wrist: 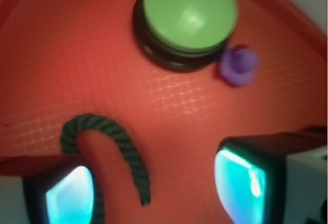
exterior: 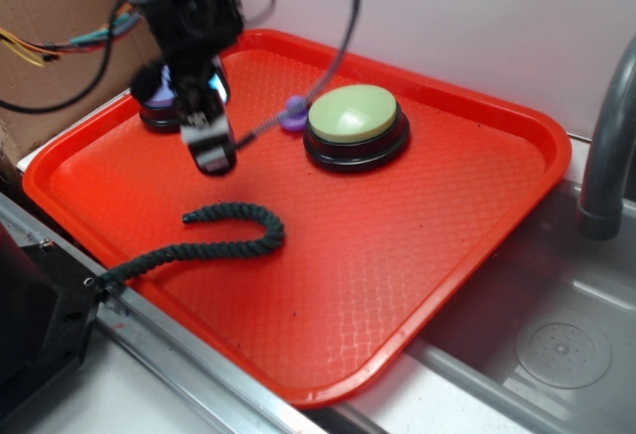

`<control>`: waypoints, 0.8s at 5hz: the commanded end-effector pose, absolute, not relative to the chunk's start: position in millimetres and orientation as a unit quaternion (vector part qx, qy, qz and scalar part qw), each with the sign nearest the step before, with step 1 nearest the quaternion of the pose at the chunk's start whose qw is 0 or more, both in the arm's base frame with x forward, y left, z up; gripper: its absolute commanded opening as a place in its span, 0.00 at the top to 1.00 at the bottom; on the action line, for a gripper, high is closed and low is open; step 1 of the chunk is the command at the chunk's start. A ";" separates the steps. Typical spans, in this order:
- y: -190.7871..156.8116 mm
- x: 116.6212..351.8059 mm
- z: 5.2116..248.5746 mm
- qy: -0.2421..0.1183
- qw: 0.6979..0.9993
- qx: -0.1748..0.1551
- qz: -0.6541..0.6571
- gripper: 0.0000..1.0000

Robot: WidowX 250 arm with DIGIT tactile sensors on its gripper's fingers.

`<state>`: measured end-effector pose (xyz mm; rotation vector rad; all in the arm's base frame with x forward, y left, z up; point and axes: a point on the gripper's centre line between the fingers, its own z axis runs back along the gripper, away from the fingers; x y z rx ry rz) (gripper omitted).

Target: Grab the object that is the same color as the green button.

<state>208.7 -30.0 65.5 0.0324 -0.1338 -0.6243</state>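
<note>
1. The gripper hangs above the red tray, jaws spread wide — holding nothing.
2. The dark green rope lies on the tray below it, hooked end curled, well apart from the green button.

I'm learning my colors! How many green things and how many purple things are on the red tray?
Green: 2, the green button and the dark green rope.
Purple: 2, the little purple duck and the purple-topped button, half hidden behind the robot arm.
Total: 4 things on the red tray.
</note>
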 end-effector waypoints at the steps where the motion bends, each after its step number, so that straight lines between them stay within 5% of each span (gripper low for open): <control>1: -28.5 208.0 31.4 -0.047 0.942 0.010 -0.331 0.00; 4: -25.2 201.7 5.6 -0.008 0.940 0.008 -0.341 0.00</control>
